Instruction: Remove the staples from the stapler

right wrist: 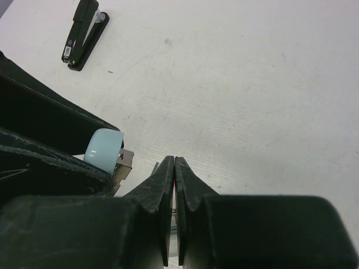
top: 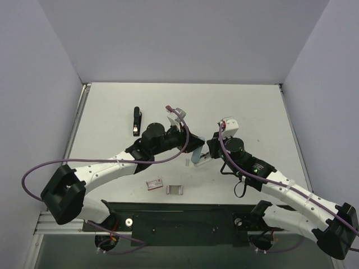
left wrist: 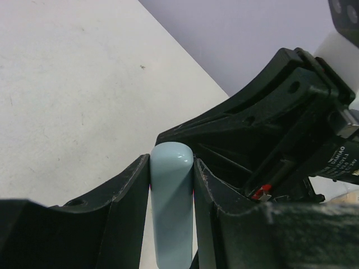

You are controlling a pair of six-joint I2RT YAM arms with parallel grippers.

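The slim black stapler (top: pixel 136 121) lies on the table at the far left, apart from both grippers; it also shows in the right wrist view (right wrist: pixel 84 32). My left gripper (top: pixel 192 147) is shut on a second, pale blue stapler (left wrist: pixel 171 207), held up at mid-table (top: pixel 197 153). Its rounded blue end (right wrist: pixel 104 150) and metal magazine (right wrist: pixel 124 162) show in the right wrist view. My right gripper (top: pixel 210 154) is just right of it. Its jaws (right wrist: pixel 175 163) are pressed together, with a sliver of red between them; what that is cannot be told.
A small pinkish staple box (top: pixel 154 182) and a grey metal piece (top: pixel 176 189) lie near the table's front edge. A tiny staple strip (top: pixel 185 162) lies below the left gripper. A black rail (top: pixel 185 224) runs along the near edge. Grey walls enclose the table.
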